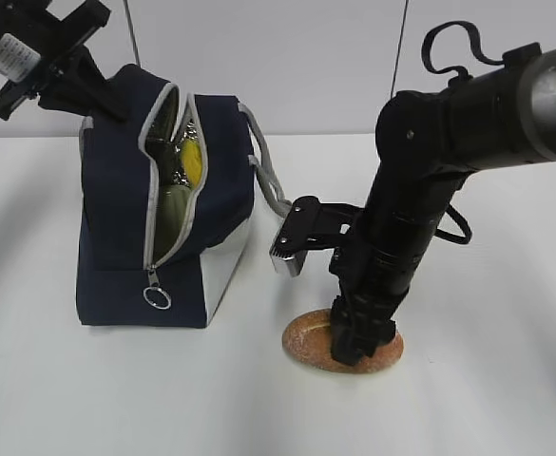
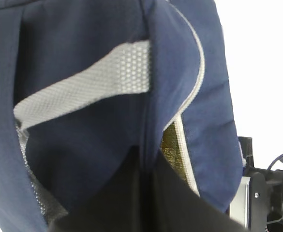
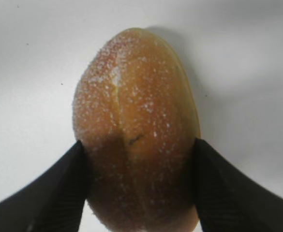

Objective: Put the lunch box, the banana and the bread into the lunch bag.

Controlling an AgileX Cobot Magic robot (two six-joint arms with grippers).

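Right pincer (image 3: pixel 139 188) is down on the bread (image 3: pixel 136 130), one finger against each long side of the roll; fingers (image 3: pixel 59 193) touch or all but touch the crust, and the bread sits flat on the tabletop (image 1: pixel 468 399), not lifted. Can't tell from the frames whether the squeeze is firm. Left pincer (image 1: pixel 92 90) is up at the top rear of the lunch bag (image 1: pixel 116 218), pinched shut on the bag's navy fabric; left wrist view shows only its dark body low in frame against the cloth, next to a grey mesh handle strap (image 2: pixel 83 87). Bag stands upright on the left, zipper open, ring pull (image 1: pixel 157 297) hanging near the bottom. Exterior view alone shows the contents: banana (image 1: pixel 190 161) yellow in the upper gap, sage-green lid of the lunch box (image 1: pixel 171 223) below it. Right wrist view shows the finger contact and the pale slash on the roll. Bread lies just right of the bag, apart from it.
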